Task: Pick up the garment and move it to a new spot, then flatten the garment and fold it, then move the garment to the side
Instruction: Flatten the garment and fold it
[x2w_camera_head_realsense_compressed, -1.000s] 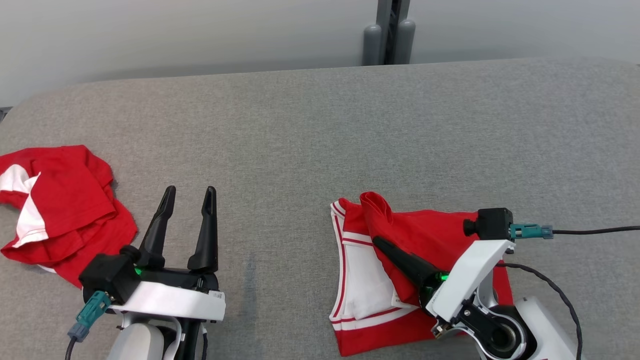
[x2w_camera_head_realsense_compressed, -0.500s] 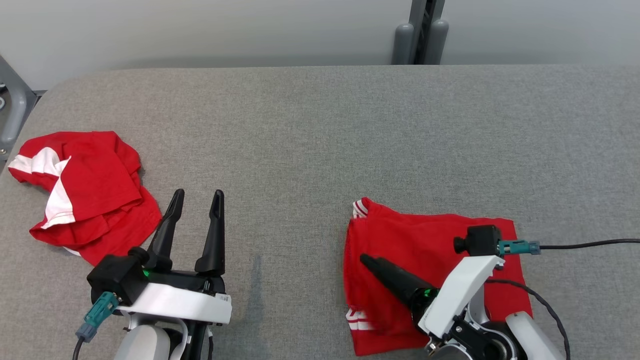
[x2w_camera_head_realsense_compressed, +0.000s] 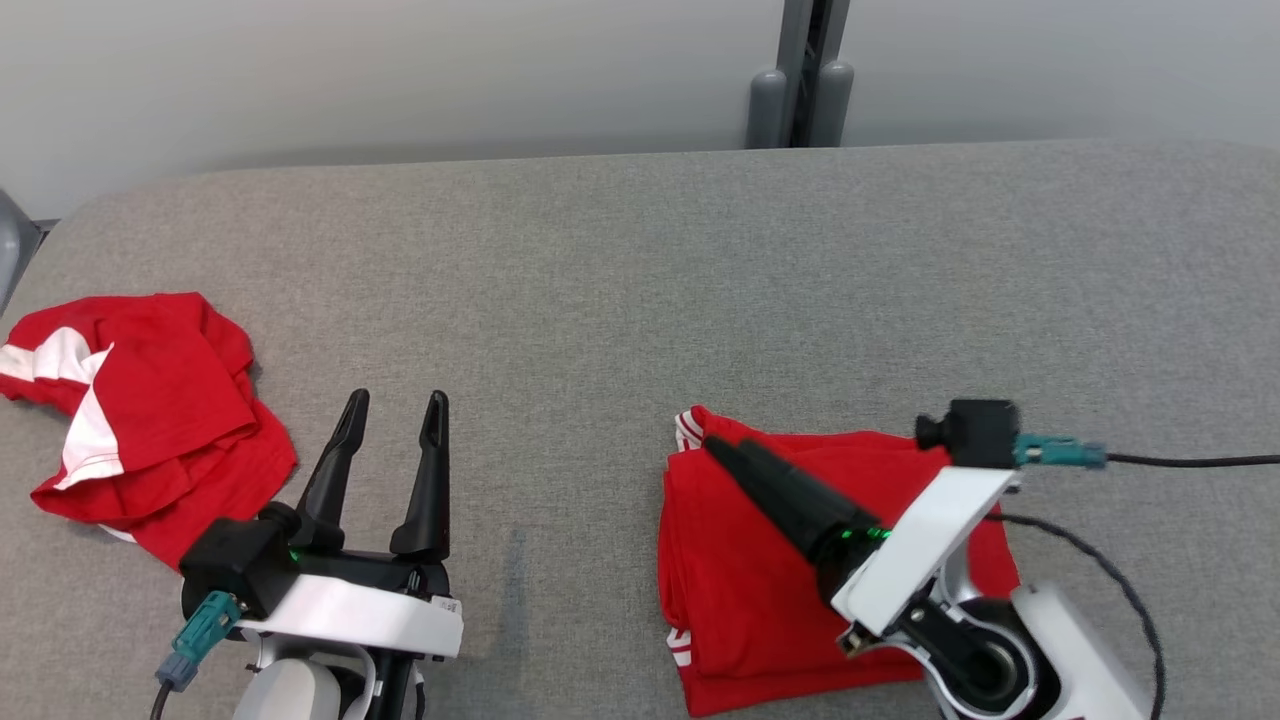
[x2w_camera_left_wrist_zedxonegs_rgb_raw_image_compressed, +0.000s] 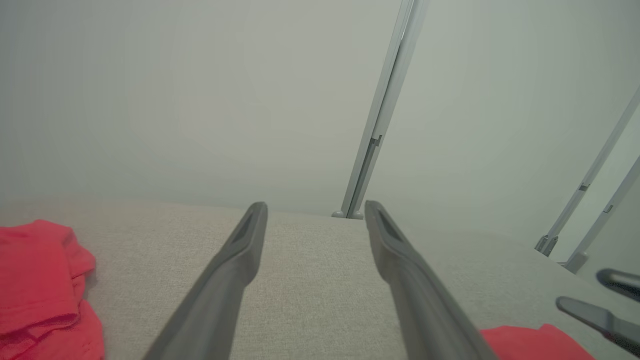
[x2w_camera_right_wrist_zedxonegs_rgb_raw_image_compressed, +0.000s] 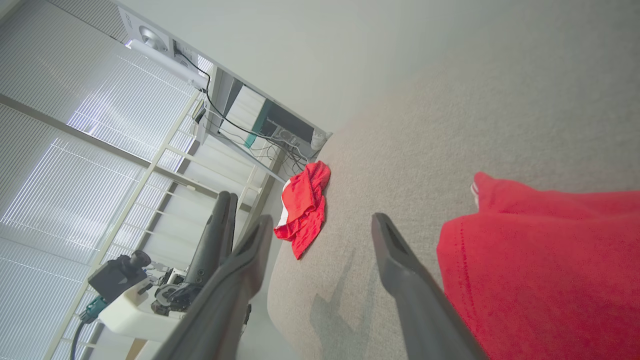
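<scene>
Grey table (x2w_camera_head_realsense_compressed: 600, 300), folded garment (x2w_camera_head_realsense_compressed: 740, 590) near right; right fingers (x2w_camera_head_realsense_compressed: 780, 495) spread over it, left fingers (x2w_camera_head_realsense_compressed: 430, 470) spread, empty. A low pull-back could snag that fold open.

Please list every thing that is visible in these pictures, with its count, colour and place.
folded garment: one, red, right part of the table
crumpled garment: one, red and white, near the table's left edge
table: one, grey fabric top, across the view
post: one, grey, behind the table's far edge
cables: several, black, far right and near left, leading to both wrists
left tool: one, dark, open, between the garments
right tool: one, dark, open, over the folded garment
</scene>
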